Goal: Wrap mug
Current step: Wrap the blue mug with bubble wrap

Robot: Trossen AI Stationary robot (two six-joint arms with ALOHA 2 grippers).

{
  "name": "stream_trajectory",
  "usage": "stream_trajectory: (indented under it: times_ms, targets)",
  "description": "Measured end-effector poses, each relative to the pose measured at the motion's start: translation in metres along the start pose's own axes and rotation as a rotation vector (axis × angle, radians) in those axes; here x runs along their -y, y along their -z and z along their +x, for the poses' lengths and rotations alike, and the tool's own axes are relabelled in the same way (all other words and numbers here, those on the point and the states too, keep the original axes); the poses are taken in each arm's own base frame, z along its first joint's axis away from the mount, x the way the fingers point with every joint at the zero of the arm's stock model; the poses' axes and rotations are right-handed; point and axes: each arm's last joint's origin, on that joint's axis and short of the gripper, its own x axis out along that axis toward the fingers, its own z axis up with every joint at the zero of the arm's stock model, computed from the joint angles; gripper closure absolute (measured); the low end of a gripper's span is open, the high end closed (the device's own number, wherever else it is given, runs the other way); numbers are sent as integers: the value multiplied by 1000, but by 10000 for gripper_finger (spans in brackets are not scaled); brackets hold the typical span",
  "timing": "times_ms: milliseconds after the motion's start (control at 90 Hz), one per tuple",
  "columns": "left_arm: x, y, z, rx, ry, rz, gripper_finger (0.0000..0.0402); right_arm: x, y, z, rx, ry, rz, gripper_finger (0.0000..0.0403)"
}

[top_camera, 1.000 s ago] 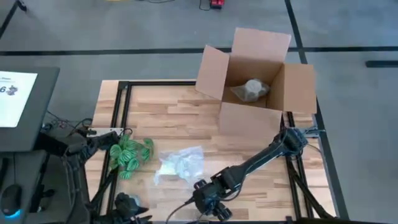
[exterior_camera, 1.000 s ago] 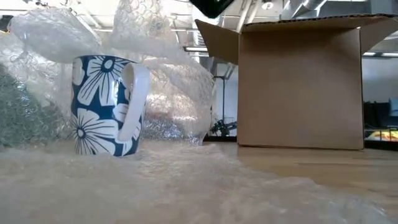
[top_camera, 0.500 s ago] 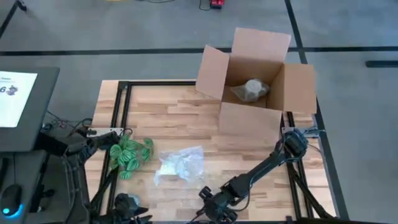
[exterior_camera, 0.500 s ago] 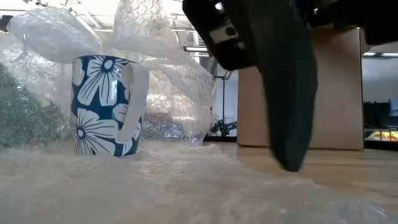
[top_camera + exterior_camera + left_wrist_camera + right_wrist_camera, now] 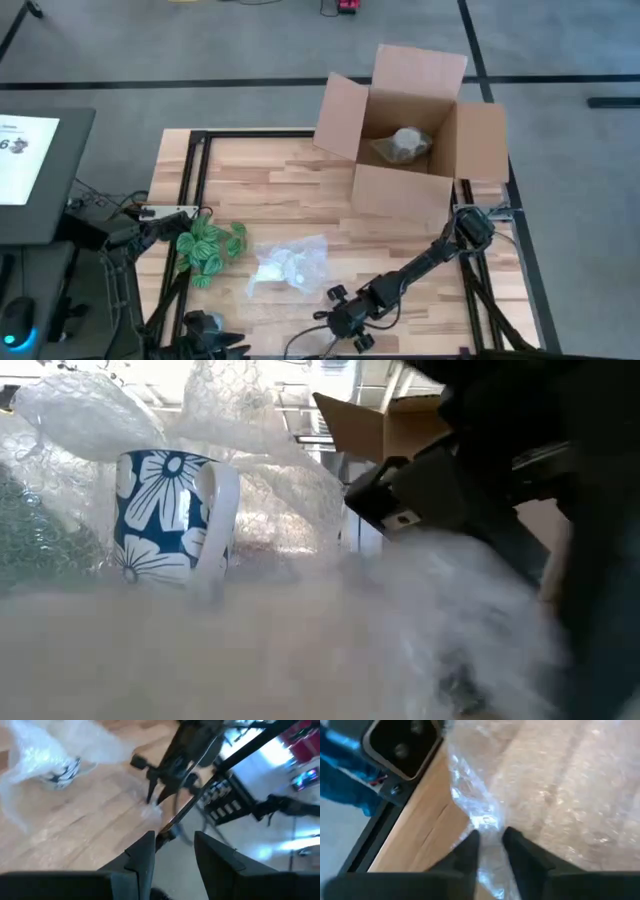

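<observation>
No readable brand or label anywhere; the screen off the table's left edge shows print too small to read.

Mug is blue w/ white flowers and a white handle, standing upright on the bubble wrap, which lies on the wooden table near the front, just right of the green patterned bundle. From above the mug is only a pale lump under the film. Cardboard box sits open at the table's back right w/ a wrapped lump inside, well apart from the mug.

Right gripper is low at the front edge, just right of the wrap. Its fingers stand close together w/ a fold of the film between them, so it's pinching the wrap. Left gripper is parked off the front-left corner, fingers apart, holding nothing.

Vs 0.5 s ago: right gripper has shifted slightly toward the wrap, and the low view, then showing a clear dark finger, is now fogged by lifted film across the foreground. Mug and box unmoved.
</observation>
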Motion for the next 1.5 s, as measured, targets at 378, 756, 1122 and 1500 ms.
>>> stream_trajectory:
  times_ms: [378,756,1122,1500]
  targets:
    - [2,-31,-17,61,73,89,284,6,-87,-62,156,1,141,401]
    - [-6,-34,-17,44,6,197,284,61,-134,-116,328,62,441,402]
    - [-7,-35,-17,47,1,221,284,101,-141,-158,321,205,687,403]
    - [-11,-26,-7,53,-7,208,284,138,-114,-158,135,340,841,403]
